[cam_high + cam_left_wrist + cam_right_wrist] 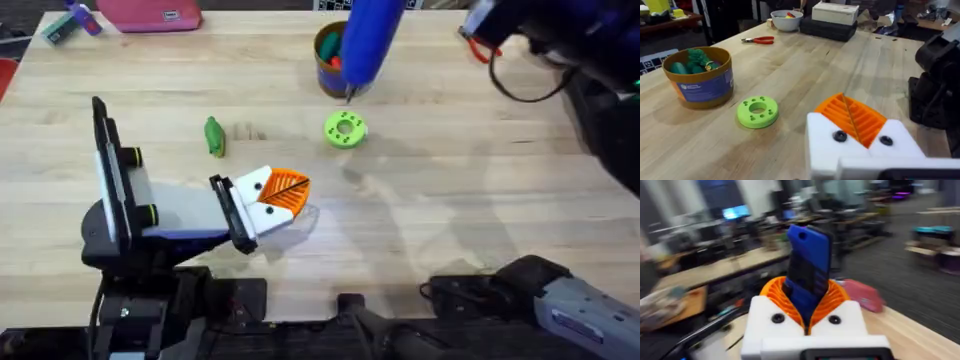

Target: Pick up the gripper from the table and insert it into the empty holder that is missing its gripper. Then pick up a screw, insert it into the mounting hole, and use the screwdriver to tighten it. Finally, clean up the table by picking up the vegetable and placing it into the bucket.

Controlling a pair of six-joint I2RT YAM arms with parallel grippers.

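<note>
- The screwdriver (368,40) is up in the air near the far edge of the surface. Its thin silver tip points down, well above the bucket (333,62).
- In the right wrist view, the right gripper (807,312) has its orange fingers (774,296) clenched around the blue screwdriver body.
- The bucket sits near the far edge, with green things already inside it.
- The lime-green disc (346,130) lies flat just in front of the bucket, under the screwdriver tip.
- The vegetable (214,136) lies alone on the surface, toward the left side, apart from the disc.
- The left gripper (283,194) is held above the middle of the surface. Its orange fingers look pressed together with nothing between them.
- What could go wrong: the screwdriver leans, so it might slip in the fingers and fall.
- Its tip could bump the bucket and knock it over, if it is lowered there.
- The vegetable is small and long, so it might roll away when grabbed.
</note>
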